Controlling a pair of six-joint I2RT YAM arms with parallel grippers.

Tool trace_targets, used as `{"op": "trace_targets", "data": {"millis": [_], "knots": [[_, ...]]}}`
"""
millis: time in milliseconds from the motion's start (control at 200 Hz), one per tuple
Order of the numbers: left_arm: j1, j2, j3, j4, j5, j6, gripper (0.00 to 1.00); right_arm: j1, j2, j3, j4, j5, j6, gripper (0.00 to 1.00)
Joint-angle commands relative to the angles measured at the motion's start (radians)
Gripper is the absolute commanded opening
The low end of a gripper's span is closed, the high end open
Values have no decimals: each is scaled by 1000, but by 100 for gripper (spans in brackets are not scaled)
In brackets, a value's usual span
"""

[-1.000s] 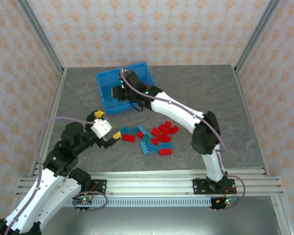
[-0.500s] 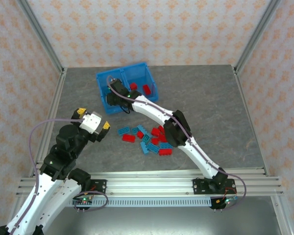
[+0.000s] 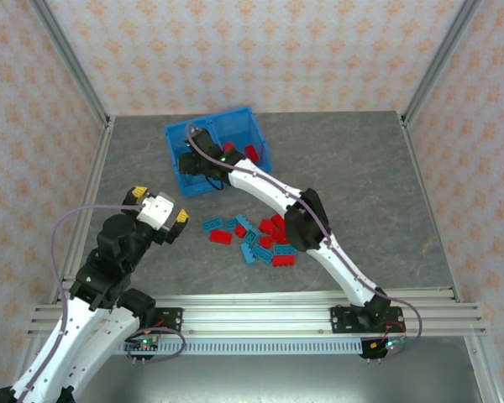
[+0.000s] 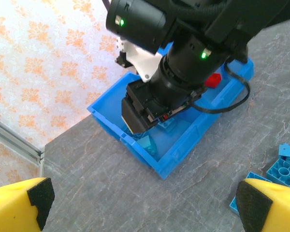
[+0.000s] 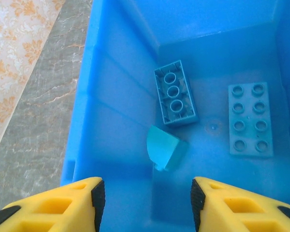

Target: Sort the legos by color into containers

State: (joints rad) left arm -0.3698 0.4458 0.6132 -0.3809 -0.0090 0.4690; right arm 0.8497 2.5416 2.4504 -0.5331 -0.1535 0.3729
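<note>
Grey marbled tabletop (image 3: pixel 378 159) carried two arms mounted at its near edge. At near left, the left gripper (image 3: pixel 160 204) hung over bare table, its yellow fingers (image 4: pixel 26 205) spread wide apart with nothing between them. To its right, about the middle of the table, the unsorted legos (image 3: pixel 256 237) lay in a loose cluster of red and teal pieces, several touching, well apart from both grippers. Farther back and left of centre stood the blue bin (image 3: pixel 235 117), its two compartments side by side. The right arm reached over the cluster to the left compartment (image 5: pixel 116 96), where the right gripper (image 5: pixel 145 203) pointed down into it, fingers apart and holding nothing. Three teal pieces were in that compartment: a studded brick (image 5: pixel 250 120) lying flat at the right, an upturned brick (image 5: pixel 174 94) showing its hollow underside nearer the far wall, and a smaller tilted piece (image 5: pixel 167 152) just below the open fingers. Whether that piece rested on the floor could not be told. Red bricks (image 3: pixel 250 153) lay in the right compartment (image 3: pixel 239 133).
</note>
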Motion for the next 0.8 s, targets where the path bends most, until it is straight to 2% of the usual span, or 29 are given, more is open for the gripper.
{"op": "trace_targets", "data": {"millis": [0,165,225,280,390,495,611,701,796], "knots": [[17,25,-24,44,10,-15,100,-26,-225,-159,5,-40,-1,52],[37,181,13,94,20,-197,100,-86,-571,-664,216,-162,-6,57],[46,265,70,81,-50,-366,100,-105,-702,-839,271,-183,-27,60],[47,333,158,-5,-122,-528,100,-118,-811,-964,269,-187,-66,63],[47,476,313,-235,-130,-831,100,-123,-1001,-1152,178,-119,-133,69],[39,576,343,-361,-18,-1114,97,-124,-1145,-1286,116,-138,-165,76],[21,674,313,-392,113,-1398,84,-126,-1226,-1352,64,-267,-233,81],[-5,755,307,-352,236,-1449,83,-126,-1227,-1340,-5,-264,-262,83],[-46,827,357,-373,212,-1468,86,-126,-1208,-1333,-16,-263,-269,84]]}}
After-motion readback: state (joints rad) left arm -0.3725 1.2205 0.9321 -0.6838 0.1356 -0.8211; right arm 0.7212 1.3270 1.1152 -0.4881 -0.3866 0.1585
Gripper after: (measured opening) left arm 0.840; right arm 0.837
